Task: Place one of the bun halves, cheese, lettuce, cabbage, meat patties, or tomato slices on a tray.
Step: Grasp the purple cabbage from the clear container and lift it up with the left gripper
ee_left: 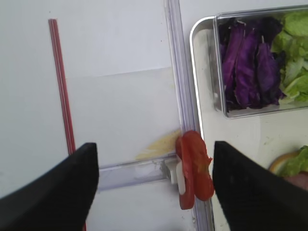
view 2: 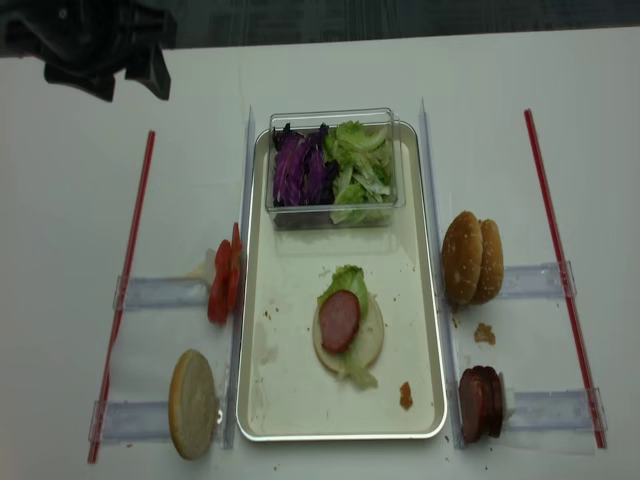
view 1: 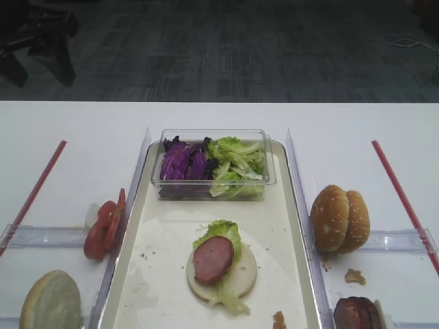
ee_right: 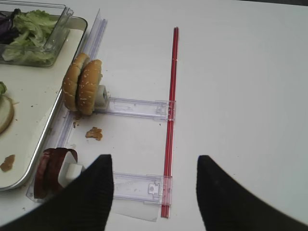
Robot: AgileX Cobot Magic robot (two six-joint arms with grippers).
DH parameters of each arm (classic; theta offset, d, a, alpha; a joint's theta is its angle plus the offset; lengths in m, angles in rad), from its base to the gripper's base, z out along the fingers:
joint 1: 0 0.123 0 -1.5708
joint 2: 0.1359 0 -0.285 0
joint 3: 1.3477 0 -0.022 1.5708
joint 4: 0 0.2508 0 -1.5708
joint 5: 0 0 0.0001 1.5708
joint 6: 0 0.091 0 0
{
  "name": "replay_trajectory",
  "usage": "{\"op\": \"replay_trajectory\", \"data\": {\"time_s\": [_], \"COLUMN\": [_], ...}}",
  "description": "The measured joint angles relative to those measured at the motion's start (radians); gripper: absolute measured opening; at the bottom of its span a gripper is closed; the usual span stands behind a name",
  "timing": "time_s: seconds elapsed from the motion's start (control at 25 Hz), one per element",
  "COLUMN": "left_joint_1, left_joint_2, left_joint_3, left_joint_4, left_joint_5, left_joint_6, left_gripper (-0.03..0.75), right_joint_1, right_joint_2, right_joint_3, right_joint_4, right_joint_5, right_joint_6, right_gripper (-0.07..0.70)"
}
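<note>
**Stock on the bench, tomato pick pending**

- Tray point(view 1: 295, 205): long metal tray, centre of the table. On its floor I have a pale bun base carrying lettuce point(view 1: 221, 232) and one pink sausage slice point(view 1: 212, 260).
- Clear tub point(view 1: 271, 164): sits at the tray's far end; purple cabbage point(view 1: 182, 164) on its left side, more green leaves on its right.
- Tomato slices point(ee_left: 195, 168): standing on edge against a small white stop, just outside the tray's left rim.
- Bun halves point(view 1: 339, 218): a pair on edge to the right of the tray; a single half point(view 1: 51, 301) lies at the near left.
- Meat patties point(ee_right: 50, 171): stacked on edge at the near right, beside the tray corner.
- Left gripper point(ee_left: 156, 183): spread wide, nothing between the fingers; the tomato stands inside the gap, nearer the right-hand finger.
- Right gripper point(ee_right: 154, 192): parted and empty, over bare table and the red strip point(ee_right: 171, 110).

Handling note: I judge the tomato the likeliest next pick. I would first centre the left gripper on the outer slice, come down straight, and close gently across the flat faces. The slices look soft and could tear, or come away two together.
</note>
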Motion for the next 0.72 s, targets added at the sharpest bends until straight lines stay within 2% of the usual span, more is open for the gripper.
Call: {"op": "replay_trajectory", "data": {"time_s": [0.44, 0.72], "left_joint_1": [-0.078, -0.166], "left_joint_2": [0.088, 0.224], "left_joint_3": [-0.034, -0.163], "left_joint_4": [0.000, 0.002], "left_joint_5": [0.002, 0.002], "left_joint_6": [0.025, 0.008], "left_gripper": [0.474, 0.474], "right_joint_1": [0.000, 0.000], "right_joint_2": [0.000, 0.000], "right_joint_3": [0.000, 0.000], "right_joint_4": [0.000, 0.000], "right_joint_5": [0.000, 0.000], "right_joint_6": [0.000, -0.002], "right_gripper": [0.412, 0.412]}}
